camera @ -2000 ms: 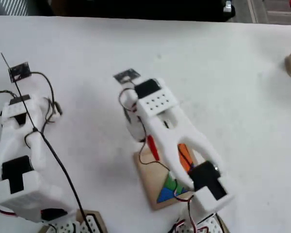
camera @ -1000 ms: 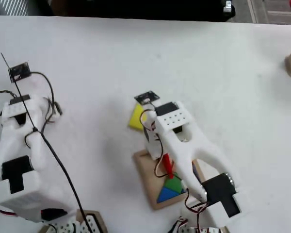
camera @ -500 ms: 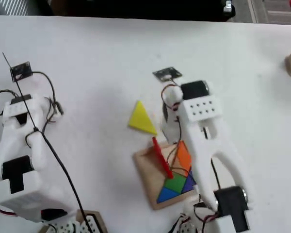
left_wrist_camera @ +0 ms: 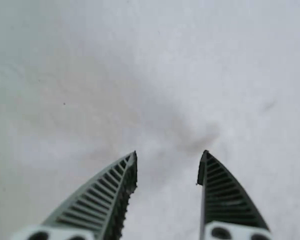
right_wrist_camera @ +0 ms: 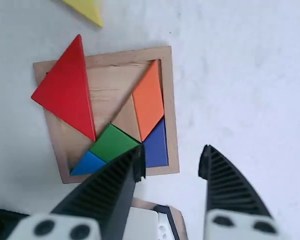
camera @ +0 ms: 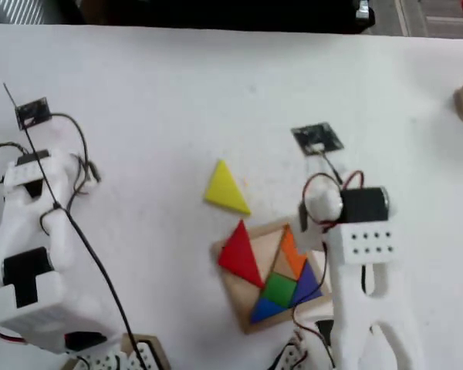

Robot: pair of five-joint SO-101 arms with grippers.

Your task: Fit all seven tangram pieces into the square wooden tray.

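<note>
Two sets of fingers, both parted and both empty. The right gripper (right_wrist_camera: pixel 171 152) hangs with a wide gap just off one edge of the tray (right_wrist_camera: pixel 120 56), nothing between its jaws. The left gripper (left_wrist_camera: pixel 169 155) is likewise spread, over bare table (camera: pixel 216 92), well away from the work.

Inside the tray, four pieces look seated: the orange piece (right_wrist_camera: pixel 147 97), green piece (right_wrist_camera: pixel 112 142), light blue triangle (right_wrist_camera: pixel 87 164) and dark blue piece (right_wrist_camera: pixel 157 145), packed together towards one side.

The red triangle (right_wrist_camera: pixel 65 97) is not in. It lies askew with two corners overhanging the rim, so I judge it resting on the frame, not flush.

The yellow triangle (camera: pixel 225 189) sits on the table, near the tray but not touching it.

I count six coloured pieces (a pale wedge between orange and green may be a seventh or just tray floor; I cannot tell).

Progress estimate: past halfway. Remaining: reseat red, bring in yellow, fill the open wood.
</note>
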